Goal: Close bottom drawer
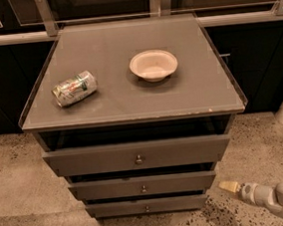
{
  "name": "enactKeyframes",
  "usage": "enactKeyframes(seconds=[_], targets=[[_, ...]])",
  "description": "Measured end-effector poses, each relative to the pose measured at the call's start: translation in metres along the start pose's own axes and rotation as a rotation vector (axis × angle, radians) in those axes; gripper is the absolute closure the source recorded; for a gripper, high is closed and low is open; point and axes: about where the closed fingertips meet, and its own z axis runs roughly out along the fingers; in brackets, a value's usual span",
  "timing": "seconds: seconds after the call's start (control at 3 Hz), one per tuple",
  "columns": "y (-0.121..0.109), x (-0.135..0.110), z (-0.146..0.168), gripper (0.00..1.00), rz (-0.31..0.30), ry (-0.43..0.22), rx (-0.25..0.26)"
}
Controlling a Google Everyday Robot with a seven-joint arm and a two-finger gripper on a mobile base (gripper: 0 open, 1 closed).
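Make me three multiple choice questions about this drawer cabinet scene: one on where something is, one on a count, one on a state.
1. Where is the gripper relative to the cabinet?
A) over its top
B) low at its right, near the floor, beside the right end of the bottom drawer
C) at its left side

2. How many things lie on the cabinet top?
A) one
B) two
C) three

3. How is the can placed?
A) upright
B) lying on its side
C) hanging off the edge

Answers:
1 B: the gripper shows at the lower right, just off the bottom drawer's right end and apart from it.
2 B: only the can and the bowl are on the top.
3 B: the can's long side rests on the surface.
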Motion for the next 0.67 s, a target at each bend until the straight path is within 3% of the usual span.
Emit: enactKeyframes(seconds=[0.33, 0.67], targets=[[0.0, 0.0, 0.0001, 0.0, 0.0, 0.0, 0.0], [0.0, 0.0, 0.0001, 0.0, 0.0, 0.0, 0.0]])
